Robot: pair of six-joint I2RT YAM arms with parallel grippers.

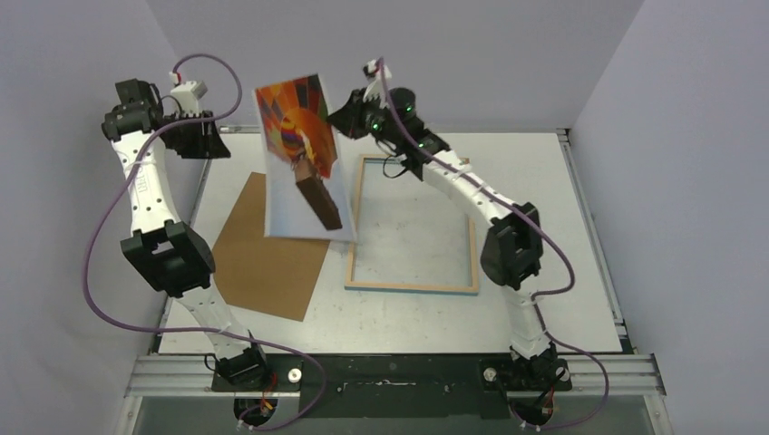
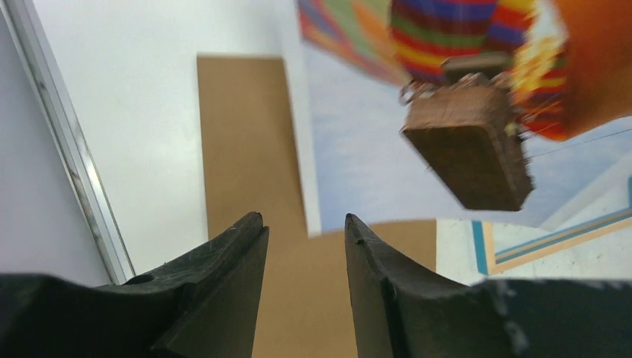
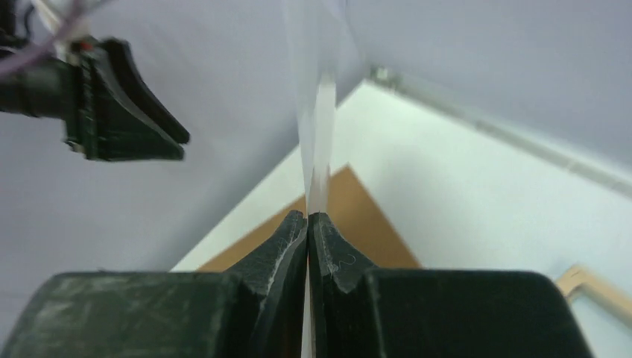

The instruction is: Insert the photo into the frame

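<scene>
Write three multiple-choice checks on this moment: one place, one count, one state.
1. Where is the photo relative to the frame and the backing board?
A) held in the air above them
B) seated inside the frame
C) flat on the backing board

2. How many claws grip the photo?
A) none
B) one
C) two

3. The left claw is:
A) shut on the photo
B) shut, empty
C) open, empty

Key:
1 A, it hangs tilted above the table.
2 B, only the right claw pinches its edge.
3 C, its jaws stand apart with nothing between them.

The photo (image 1: 295,172) hangs above the table (image 1: 562,227); backing board (image 1: 263,263) lies left of the frame (image 1: 413,287).
</scene>
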